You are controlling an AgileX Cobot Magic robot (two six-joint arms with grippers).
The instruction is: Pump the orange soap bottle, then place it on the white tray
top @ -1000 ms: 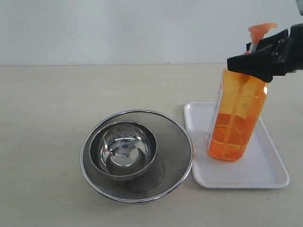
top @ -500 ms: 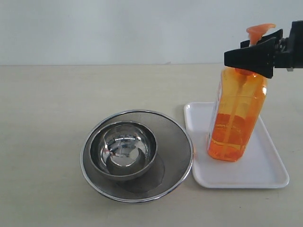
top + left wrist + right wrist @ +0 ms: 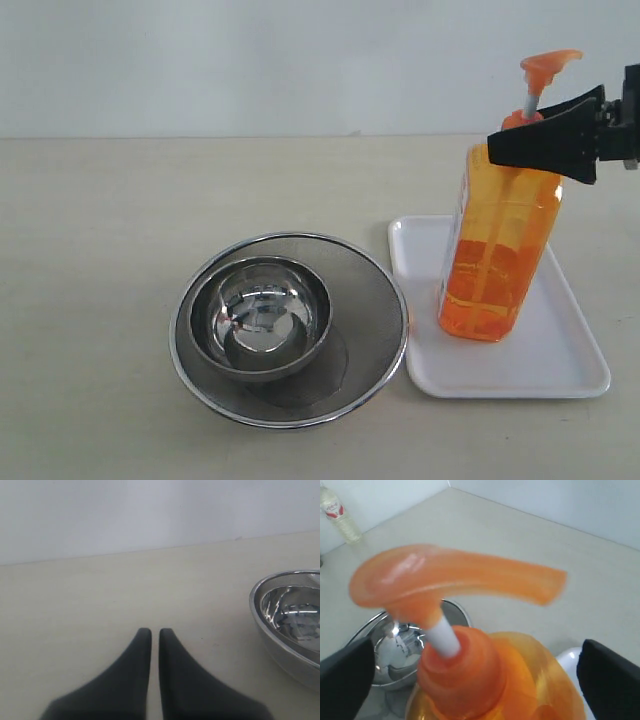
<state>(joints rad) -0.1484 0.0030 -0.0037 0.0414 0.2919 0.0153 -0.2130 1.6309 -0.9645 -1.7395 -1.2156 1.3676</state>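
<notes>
Exterior view: your orange soap bottle (image 3: 500, 250) stands on the white tray (image 3: 570, 372), toward the tray's left half and leaning slightly. Its pump head (image 3: 548, 66) is raised, with the white stem (image 3: 534, 103) showing below it. Your right hand (image 3: 505, 138) sits level with the bottle's neck, one black finger crossing in front of the shoulder.

The right wrist view shows that hand released: the two fingers (image 3: 345, 680) lie far apart on either side of the orange collar, and neither touches it.

To the left of the tray, a round steel mesh strainer (image 3: 372, 300) rests on the counter (image 3: 100, 230) with a polished steel bowl (image 3: 262, 318) sitting inside it. The strainer's rim comes just beside the tray's near left edge; you cannot tell whether they touch.

In the left wrist view, your left hand (image 3: 155, 632) is clenched to a thin slit with nothing in it, well above bare counter, with the steel bowl off to one side.
</notes>
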